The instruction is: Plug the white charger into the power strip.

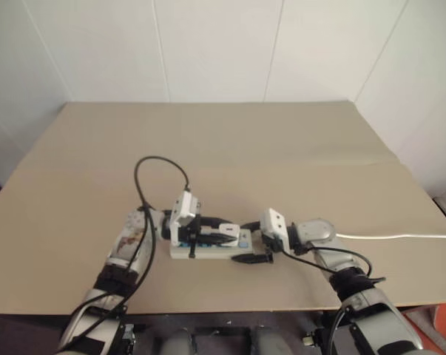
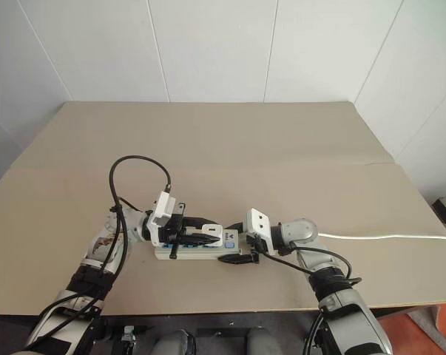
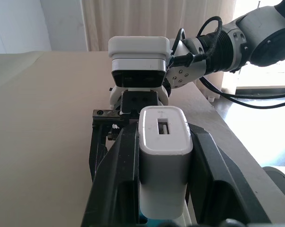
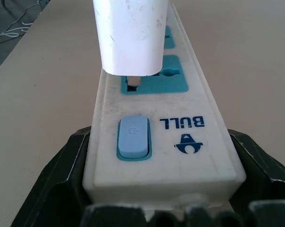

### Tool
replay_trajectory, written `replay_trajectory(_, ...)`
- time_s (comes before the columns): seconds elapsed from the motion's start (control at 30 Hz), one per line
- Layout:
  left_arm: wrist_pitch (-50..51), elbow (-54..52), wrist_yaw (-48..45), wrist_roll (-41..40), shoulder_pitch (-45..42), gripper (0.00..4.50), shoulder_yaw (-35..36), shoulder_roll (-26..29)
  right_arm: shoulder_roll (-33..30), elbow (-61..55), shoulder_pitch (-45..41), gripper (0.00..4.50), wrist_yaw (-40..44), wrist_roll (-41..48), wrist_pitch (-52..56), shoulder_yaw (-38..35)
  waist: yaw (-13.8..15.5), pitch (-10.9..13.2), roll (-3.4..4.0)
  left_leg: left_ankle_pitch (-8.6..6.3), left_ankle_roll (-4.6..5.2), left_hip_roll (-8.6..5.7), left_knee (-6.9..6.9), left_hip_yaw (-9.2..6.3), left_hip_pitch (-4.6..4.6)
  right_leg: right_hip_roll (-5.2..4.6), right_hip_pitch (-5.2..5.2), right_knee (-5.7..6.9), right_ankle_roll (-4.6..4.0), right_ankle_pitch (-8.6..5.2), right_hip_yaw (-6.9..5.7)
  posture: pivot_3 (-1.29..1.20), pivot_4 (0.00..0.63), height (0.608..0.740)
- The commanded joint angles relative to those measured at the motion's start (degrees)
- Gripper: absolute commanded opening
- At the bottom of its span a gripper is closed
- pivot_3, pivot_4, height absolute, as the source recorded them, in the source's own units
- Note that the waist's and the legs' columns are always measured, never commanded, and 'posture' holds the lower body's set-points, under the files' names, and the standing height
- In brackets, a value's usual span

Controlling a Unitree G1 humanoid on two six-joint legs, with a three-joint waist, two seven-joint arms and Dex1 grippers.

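Observation:
The power strip [image 1: 208,254] lies flat near the table's front edge, a long white bar with blue sockets and a blue end button [image 4: 132,137]. My right gripper [image 1: 252,253] is shut on its button end, one black finger [image 4: 62,179] on each side. My left gripper [image 3: 163,137] reaches in from the left, shut on the white charger [image 3: 163,142]. The charger [image 4: 130,33] stands upright over the socket nearest the button. Its body sits just above the blue face, and a prong [image 4: 133,80] shows entering the slot.
A white cord [image 1: 400,237] runs over the tan table [image 1: 223,140] to its right edge. A black cable [image 1: 160,166] loops up from my left wrist. White walls stand behind the table. The strip lies close to the front edge.

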Motion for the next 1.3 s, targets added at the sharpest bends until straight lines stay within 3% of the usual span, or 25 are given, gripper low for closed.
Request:
replay_trajectory(0.03,-1.26,0.04,-0.31,0.0,-1.47,1.01,0.28,-0.29,-1.52,2.08,1.89,3.42,-0.14,-3.31,1.82,2.09,0.0,0.0,0.0,0.0,0.0,0.0,0.0,0.0,-0.01,0.0,0.0,0.0,0.0,0.0,0.0,0.0,0.15,0.74)
replay_trajectory(1.3,-0.58,0.76,-2.95,0.82,-0.33,1.01,-0.16,2.15,-1.85,2.18,1.78,3.42,-0.45,-3.72,1.99,2.24,-0.07,0.0,0.0,-0.01,0.0,0.02,-0.03,0.0,-0.09,0.0,-0.07,-0.04,0.0,0.0,-0.01,0.0,0.15,0.74)
